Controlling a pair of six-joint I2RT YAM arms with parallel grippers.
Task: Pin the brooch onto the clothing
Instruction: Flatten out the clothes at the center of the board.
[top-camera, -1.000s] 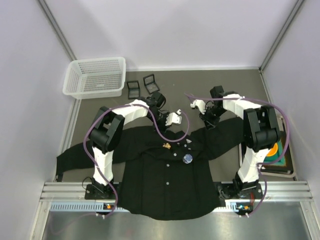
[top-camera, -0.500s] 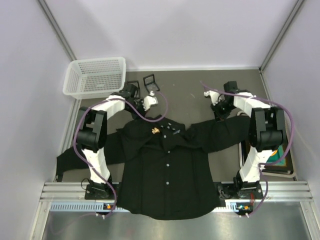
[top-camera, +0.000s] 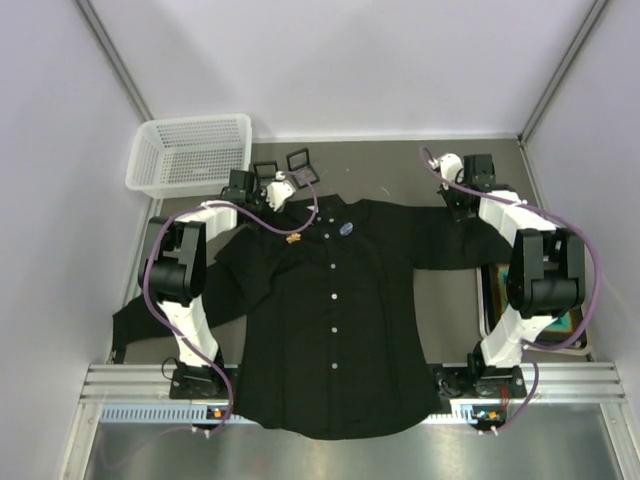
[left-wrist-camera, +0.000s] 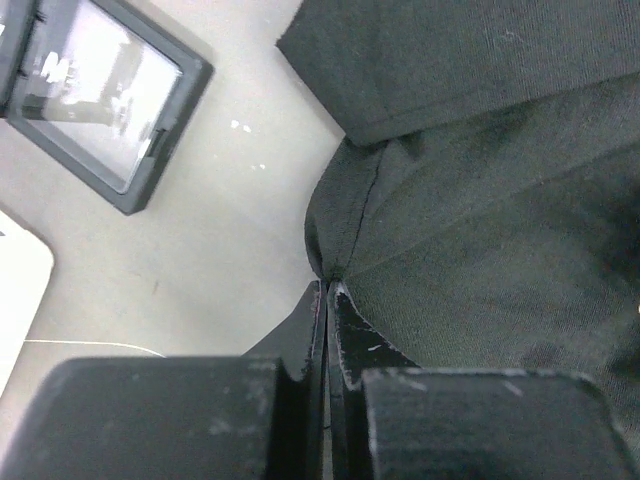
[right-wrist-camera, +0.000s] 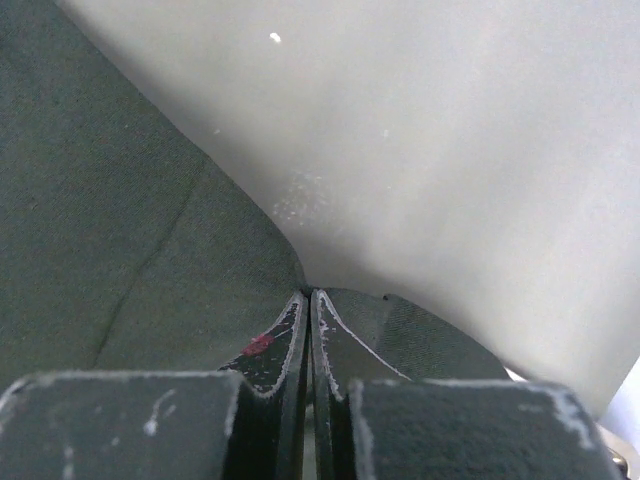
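Stretched out since a second ago, the shirt (top-camera: 340, 330) lies flat on the table (top-camera: 390, 175); left claw (left-wrist-camera: 327, 292) and right claw (right-wrist-camera: 308, 296) each pinch a fold of it tight, gold brooch (top-camera: 293, 238) resting on its upper chest.

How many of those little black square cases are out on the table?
2. Both lie to the right of the white basket: the first case closest to it, the second case just beyond that. Others could be hidden under the black shirt.

Both arms outstretched, left hand (left-wrist-camera: 327, 290) clamped, right hand (right-wrist-camera: 308, 295) clamped
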